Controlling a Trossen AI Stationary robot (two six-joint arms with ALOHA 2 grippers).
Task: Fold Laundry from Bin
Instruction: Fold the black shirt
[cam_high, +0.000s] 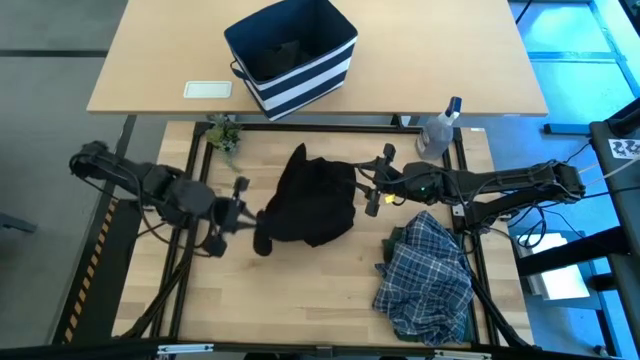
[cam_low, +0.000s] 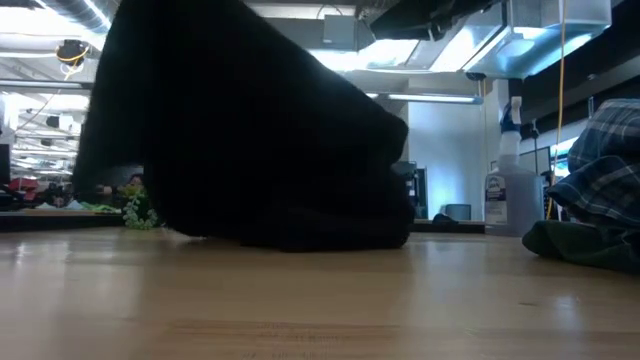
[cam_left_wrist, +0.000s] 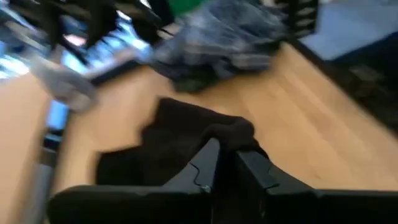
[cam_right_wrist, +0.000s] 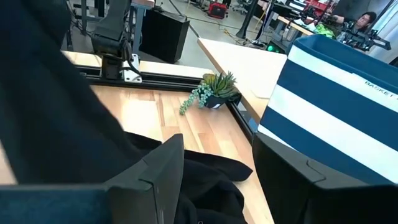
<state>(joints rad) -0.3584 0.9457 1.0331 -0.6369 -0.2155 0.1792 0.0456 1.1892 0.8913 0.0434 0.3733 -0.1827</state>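
A black garment (cam_high: 312, 200) hangs in soft, rumpled folds over the middle of the pale wooden worktable (cam_high: 300, 290), its cloth matte and thick; from table height it stretches up out of view as dark raised cloth (cam_low: 250, 150). The left gripper (cam_high: 243, 214) sits at the garment's edge toward the table's left side, its dark fingers (cam_left_wrist: 208, 165) almost pressed together with a bunched fold of black cloth right at their tips, though I cannot tell whether they pinch it. The right gripper (cam_high: 372, 190) is at the opposite edge of the same garment, its two blocky fingers (cam_right_wrist: 163, 165) spread apart with black cloth between them. Toward the table's front right corner a blue-and-white plaid shirt (cam_high: 428, 278) lies crumpled on top of a dark olive-green garment (cam_high: 398, 238) that peeks out at its edges. The boxy navy bin (cam_high: 291, 55), with white stripes round its lower half, stands on a second light tabletop beyond the worktable's far edge, something dark lying inside it. A clear spray bottle (cam_high: 440, 128) stands at the far right corner, a small green plant sprig (cam_high: 224, 134) at the far left. Bare wood stretches open along the front edge and the front left corner.
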